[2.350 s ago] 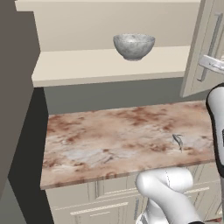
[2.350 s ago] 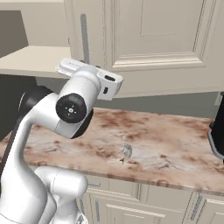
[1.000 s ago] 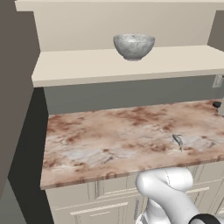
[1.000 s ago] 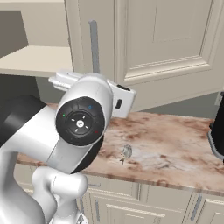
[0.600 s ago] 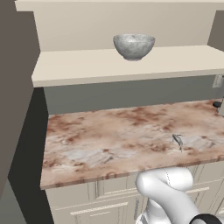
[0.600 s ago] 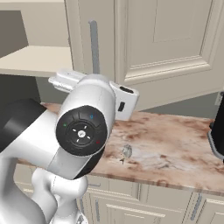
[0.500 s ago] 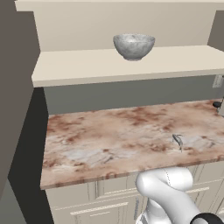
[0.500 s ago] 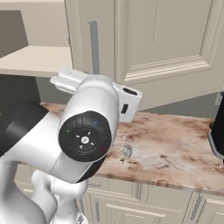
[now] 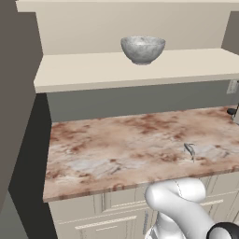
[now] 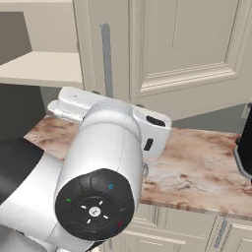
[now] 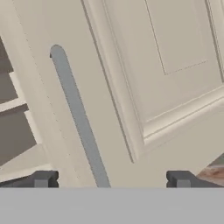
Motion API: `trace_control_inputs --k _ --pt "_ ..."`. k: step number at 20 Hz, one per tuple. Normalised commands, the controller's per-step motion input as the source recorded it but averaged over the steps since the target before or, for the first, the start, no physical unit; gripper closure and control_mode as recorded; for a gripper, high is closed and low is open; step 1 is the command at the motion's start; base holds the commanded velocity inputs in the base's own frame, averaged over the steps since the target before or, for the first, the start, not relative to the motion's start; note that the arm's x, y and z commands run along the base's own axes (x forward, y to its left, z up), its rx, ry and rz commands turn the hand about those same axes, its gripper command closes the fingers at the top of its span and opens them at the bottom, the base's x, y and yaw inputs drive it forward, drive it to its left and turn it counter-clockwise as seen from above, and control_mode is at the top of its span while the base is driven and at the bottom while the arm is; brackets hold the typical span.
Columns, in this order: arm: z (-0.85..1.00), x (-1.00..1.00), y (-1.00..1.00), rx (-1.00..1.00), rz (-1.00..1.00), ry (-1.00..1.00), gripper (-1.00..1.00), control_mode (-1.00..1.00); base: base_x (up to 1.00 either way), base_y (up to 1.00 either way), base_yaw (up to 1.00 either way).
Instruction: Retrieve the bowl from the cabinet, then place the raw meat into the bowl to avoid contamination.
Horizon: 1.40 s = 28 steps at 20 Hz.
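1. I am seeing the bowl point(image 9: 143, 49) sitting upright on the beige shelf point(image 9: 130, 69) inside the cabinet point(image 10: 177, 54), toward the middle of that shelf, with nothing touching it.
2. I am watching the cabinet door point(image 11: 144, 83) standing swung out in front of the hand camera, its raised panel facing me and its long grey bar handle point(image 11: 78, 116) running down between the two finger tips.
3. I am reading the gripper point(image 11: 111, 179) as spread wide, one dark tip on each side of the handle and neither one touching it; it is holding nothing.
4. I am looking at the reddish marble counter point(image 9: 140, 144) lying below the shelf, with a small grey item point(image 9: 190, 150) resting near its front right edge; it is too small for me to identify.
5. I am noting the white arm point(image 10: 106, 167) bulking large in the right base view, covering much of the counter there.
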Motion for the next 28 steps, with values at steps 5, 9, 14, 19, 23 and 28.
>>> trace_control_inputs --k 5,9,14,19,23,28 --pt "-0.48 -0.77 0.40 -0.21 0.04 -0.03 -1.00 -1.00 0.00 0.00 0.00" --pt "-0.43 -0.64 0.62 -0.22 0.02 -0.07 -1.00 -1.00 0.00 0.00 0.00" --pt "-0.30 -0.33 0.84 -0.20 0.00 -0.11 -1.00 -1.00 0.00 0.00 0.00" --pt "-0.57 -0.24 1.00 -0.22 0.01 -0.04 -1.00 -1.00 0.00 0.00 0.00" --pt "-0.71 -0.06 1.00 -0.25 0.01 0.01 -1.00 -1.00 0.00 0.00 0.00" --pt "-0.57 0.26 1.00 -0.25 0.00 0.07 -1.00 -1.00 0.00 0.00 0.00"
